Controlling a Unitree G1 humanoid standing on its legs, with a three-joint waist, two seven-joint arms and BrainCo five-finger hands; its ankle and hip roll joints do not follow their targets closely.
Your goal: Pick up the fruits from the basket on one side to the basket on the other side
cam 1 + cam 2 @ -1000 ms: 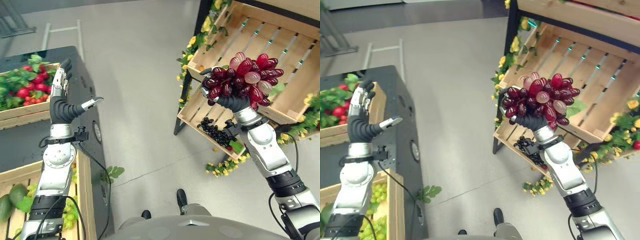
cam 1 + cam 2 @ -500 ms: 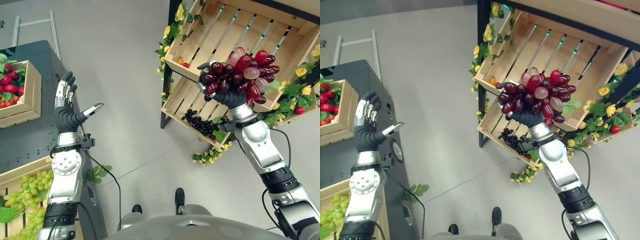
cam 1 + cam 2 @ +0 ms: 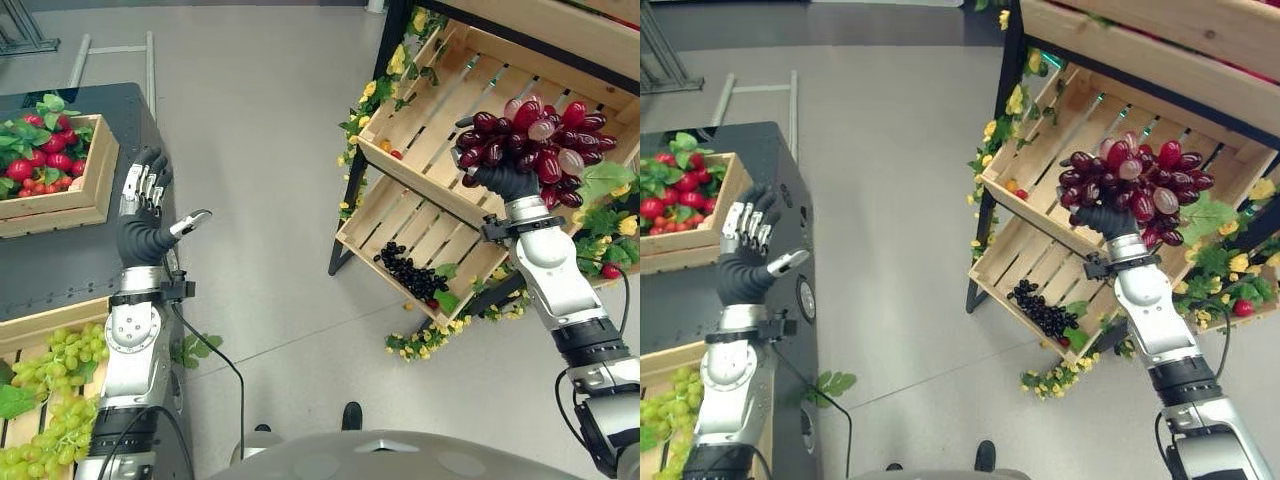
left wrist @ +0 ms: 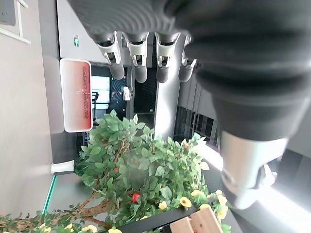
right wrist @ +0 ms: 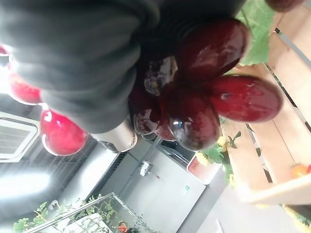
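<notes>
The right hand (image 3: 505, 182), at two o'clock, has its fingers clenched around a bunch of red grapes (image 3: 535, 140) raised before the upper wooden crate (image 3: 440, 110), while the left hand (image 3: 143, 225), at nine o'clock, hovers with fingers released above the desk (image 3: 60, 255).

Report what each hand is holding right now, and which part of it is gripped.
The right hand holds a bunch of red grapes from underneath, fingers curled around its lower side. The left hand is open and holds nothing.

Glossy red grapes (image 3: 535, 140) (probably plastic) before a bare, slatted wooden crate (image 3: 440, 110).
</notes>
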